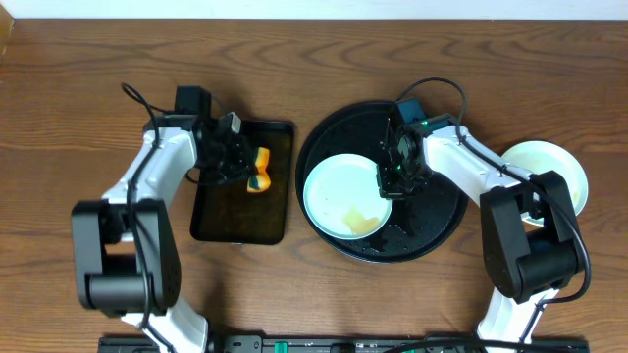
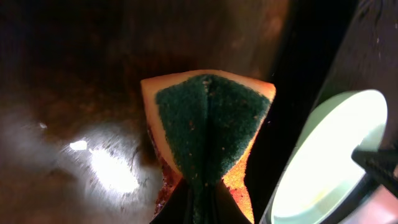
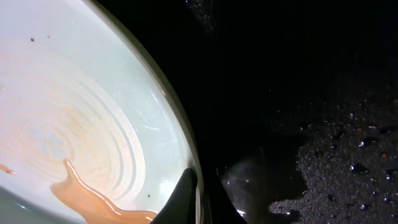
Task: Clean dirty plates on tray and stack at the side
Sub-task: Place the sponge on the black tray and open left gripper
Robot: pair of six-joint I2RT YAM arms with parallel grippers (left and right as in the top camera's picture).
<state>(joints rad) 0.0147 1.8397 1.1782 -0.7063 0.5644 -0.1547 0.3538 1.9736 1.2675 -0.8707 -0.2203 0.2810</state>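
Glistening pale plate [image 3: 93, 93] holds brown sauce [image 3: 99, 202].

No text, label, brand, number or sign could be read in any of the views.

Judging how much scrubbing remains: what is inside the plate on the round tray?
A brownish sauce puddle lies near the lower edge of the plate, with a faint smear across it. The right gripper, shut on the rim, hides a bit there.
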